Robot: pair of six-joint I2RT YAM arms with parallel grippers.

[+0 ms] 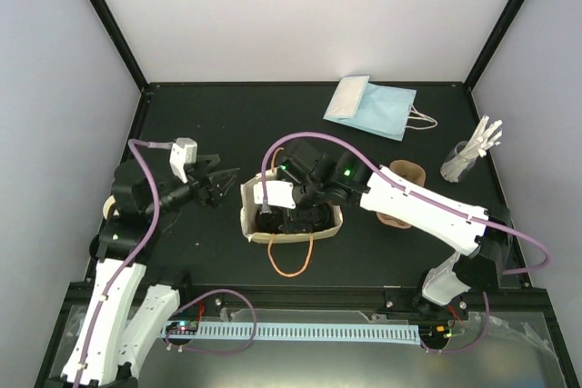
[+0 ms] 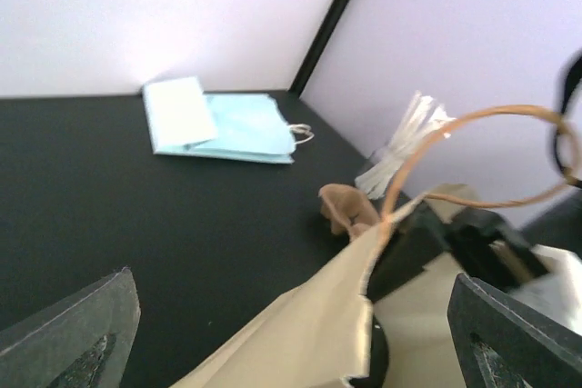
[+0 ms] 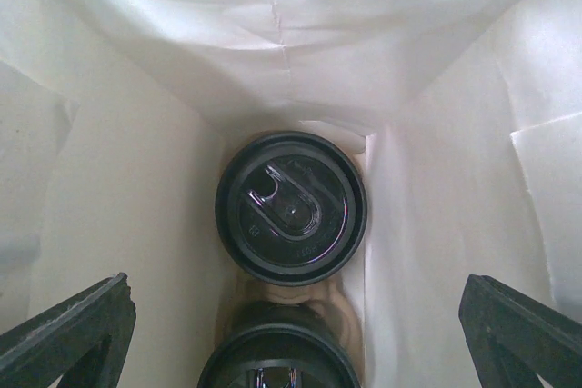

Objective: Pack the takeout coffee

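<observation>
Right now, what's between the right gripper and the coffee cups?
Nothing but air: in the right wrist view the open right gripper hangs over two black-lidded coffee cups inside the paper bag.

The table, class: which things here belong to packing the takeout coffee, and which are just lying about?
Part of the job: black-lidded coffee cups; tan paper bag holding them.
Lying about: blue paper bag; brown pulp carrier; bundle of white sticks.

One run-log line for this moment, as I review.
tan paper bag: upright, open | black-lidded takeout cups: two inside bag, upright | right gripper: open, over cups in bag | left gripper: open at bag's left rim
</observation>
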